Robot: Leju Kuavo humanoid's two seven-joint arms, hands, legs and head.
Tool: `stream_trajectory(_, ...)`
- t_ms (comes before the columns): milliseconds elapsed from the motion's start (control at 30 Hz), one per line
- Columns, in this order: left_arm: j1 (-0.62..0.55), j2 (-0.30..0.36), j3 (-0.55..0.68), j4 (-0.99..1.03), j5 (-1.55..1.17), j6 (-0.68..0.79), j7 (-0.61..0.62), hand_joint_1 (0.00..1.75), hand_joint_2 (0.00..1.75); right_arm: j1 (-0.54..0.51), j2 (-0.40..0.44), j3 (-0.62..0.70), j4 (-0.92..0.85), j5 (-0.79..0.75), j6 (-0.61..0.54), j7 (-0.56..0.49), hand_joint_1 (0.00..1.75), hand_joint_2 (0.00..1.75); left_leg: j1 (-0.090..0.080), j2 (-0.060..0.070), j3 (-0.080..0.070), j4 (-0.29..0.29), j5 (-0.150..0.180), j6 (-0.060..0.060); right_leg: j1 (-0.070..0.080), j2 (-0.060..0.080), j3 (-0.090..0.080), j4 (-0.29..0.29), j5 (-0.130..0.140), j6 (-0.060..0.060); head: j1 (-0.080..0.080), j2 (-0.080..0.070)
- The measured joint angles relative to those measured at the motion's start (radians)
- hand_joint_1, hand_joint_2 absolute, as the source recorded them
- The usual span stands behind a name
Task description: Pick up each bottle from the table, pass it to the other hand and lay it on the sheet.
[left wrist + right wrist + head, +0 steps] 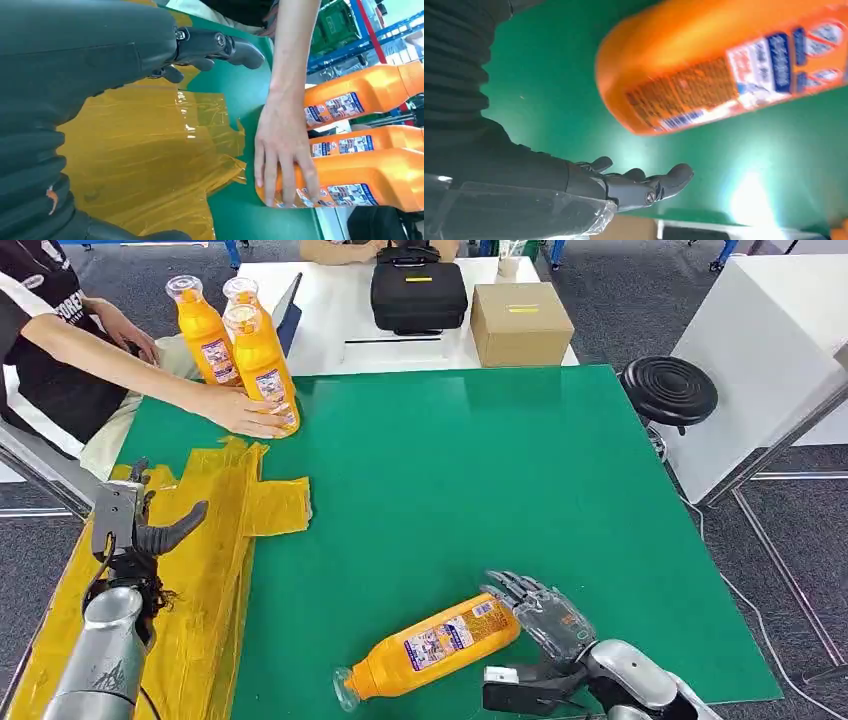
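Observation:
One orange bottle (430, 645) lies on its side on the green table (480, 470) near the front edge, cap toward the left. My right hand (545, 615) is open just past the bottle's base, fingers spread and holding nothing; the right wrist view has the bottle (724, 65) apart from the fingers (639, 182). My left hand (130, 530) hovers open over the yellow sheet (215, 570) at the table's left side, as the left wrist view also shows with its fingers (215, 47) above the sheet (150, 150). Three more orange bottles (262, 360) stand upright at the back left.
A person at the back left rests a hand (245, 410) on the nearest upright bottle. Behind the green table, a white table (330, 310) carries a black bag (418, 295) and a cardboard box (520, 325). A black stool (668, 390) stands to the right.

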Motion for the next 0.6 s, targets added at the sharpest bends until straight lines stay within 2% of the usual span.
stream_trajectory(267, -0.003, -0.01, 0.0, 0.0, 0.008, -0.006, -0.003, 0.0, 1.75, -0.041, 0.051, 0.064, 0.032, 0.048, 0.0, -0.008, 0.0, 1.75, 0.0, 0.0, 0.0, 0.0, 0.0, 0.0, 0.0, 0.0, 0.0, 0.0, 0.0, 0.0, 0.0, 0.0)
stream_trajectory(600, -0.011, -0.015, 0.0, 0.005, 0.012, -0.01, -0.006, 0.0, 1.75, -0.058, 0.075, 0.1, 0.06, 0.051, 0.003, -0.009, 0.0, 1.75, 0.0, 0.0, 0.0, 0.0, 0.0, 0.0, 0.0, 0.0, 0.0, 0.0, 0.0, 0.0, 0.0, 0.0)
